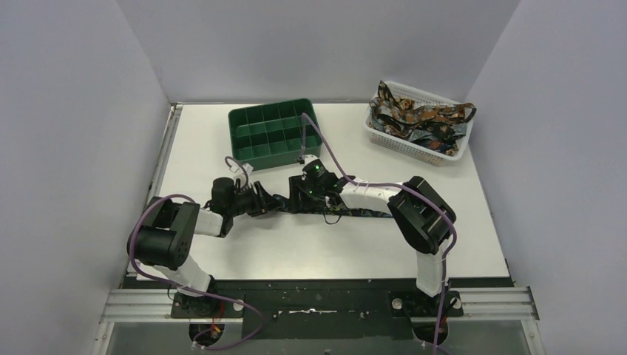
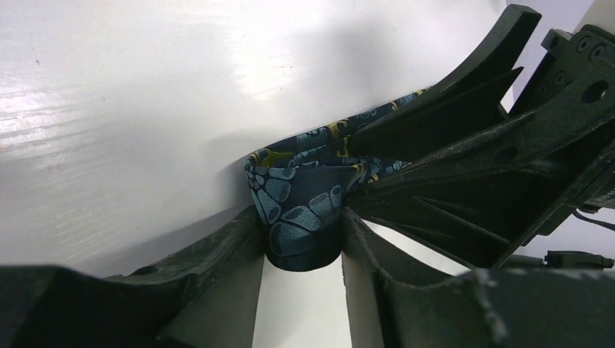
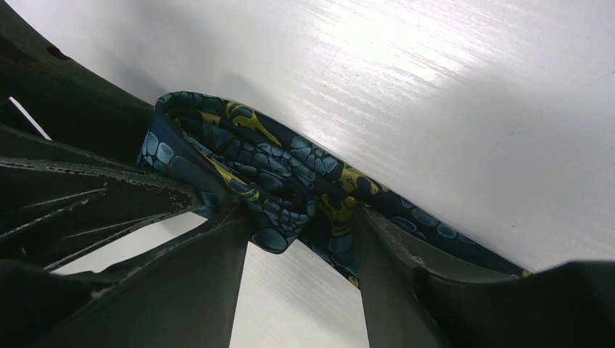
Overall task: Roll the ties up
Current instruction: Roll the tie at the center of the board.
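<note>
On the white worktop (image 1: 296, 244), near its middle, the left gripper (image 2: 301, 221) pinches the folded end of the dark navy patterned fabric tie (image 2: 304, 210). The right gripper (image 3: 303, 217) opens around it alongside. Seen from above, the arms hide most of it.

Long narrow dark navy fabric necktie (image 2: 301, 217), printed with blue pebble shapes and yellow marks; one end folded back on itself into a loose, partly made roll, not yet tight; the fold sits upright between the left gripper (image 2: 301, 250) fingers, touching both; the next bunched layers sit loosely between the right gripper (image 3: 301, 239) jaws; the unrolled rest lies flat as a straight strip, trailing away under and behind the right gripper. Heap of similar patterned neckties (image 1: 418, 122), tangled, orange and brown showing, well beyond the right gripper.
</note>
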### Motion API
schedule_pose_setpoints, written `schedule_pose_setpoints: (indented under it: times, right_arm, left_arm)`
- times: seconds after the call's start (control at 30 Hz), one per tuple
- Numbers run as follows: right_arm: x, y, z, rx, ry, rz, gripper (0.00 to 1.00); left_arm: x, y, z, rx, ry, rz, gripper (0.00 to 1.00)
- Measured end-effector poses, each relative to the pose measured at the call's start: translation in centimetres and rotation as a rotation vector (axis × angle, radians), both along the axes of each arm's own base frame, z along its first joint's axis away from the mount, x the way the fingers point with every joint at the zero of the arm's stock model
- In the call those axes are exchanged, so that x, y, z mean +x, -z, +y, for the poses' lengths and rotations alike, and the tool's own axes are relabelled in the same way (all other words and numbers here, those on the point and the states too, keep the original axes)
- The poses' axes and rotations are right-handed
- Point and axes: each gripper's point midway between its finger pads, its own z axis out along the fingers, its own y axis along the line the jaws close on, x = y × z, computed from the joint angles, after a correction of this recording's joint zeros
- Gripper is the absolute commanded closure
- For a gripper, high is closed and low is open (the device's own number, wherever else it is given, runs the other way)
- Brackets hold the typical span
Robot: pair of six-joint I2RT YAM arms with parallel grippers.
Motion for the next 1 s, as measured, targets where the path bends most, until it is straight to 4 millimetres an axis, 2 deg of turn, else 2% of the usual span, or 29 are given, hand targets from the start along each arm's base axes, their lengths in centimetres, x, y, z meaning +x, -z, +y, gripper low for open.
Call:
schedule_pose_setpoints:
  times: [0.2,0.37,0.47,0.67,0.87,1.0]
  right_arm:
    - [0.2,-0.2,0.0,0.024,-0.005,0.013,0.30]
    - [0.6,-0.8,-0.1,0.064,-0.006,0.020,0.23]
    - [0.9,-1.4,-1.0,0.073,-0.002,0.007,0.19]
    - [2.2,-2.6,-3.4,0.050,-0.002,-0.069,0.18]
    - [2.6,-1.0,-5.7,-0.009,-0.052,-0.094,0.22]
    - [1.8,-0.6,-5.4,-0.005,-0.155,-0.097,0.24]
  left_arm:
    - [0.3,-0.1,0.1,-0.002,-0.019,-0.002,0.74]
    - [0.6,-0.4,0.6,0.018,-0.066,0.008,0.74]
    - [0.8,-1.0,1.1,0.032,-0.101,0.004,0.74]
    - [0.6,-1.2,2.2,0.068,-0.175,0.043,0.73]
    - [1.0,-1.4,3.3,0.124,-0.236,0.082,0.73]
    - [1.3,-1.4,3.6,0.142,-0.253,0.096,0.73]
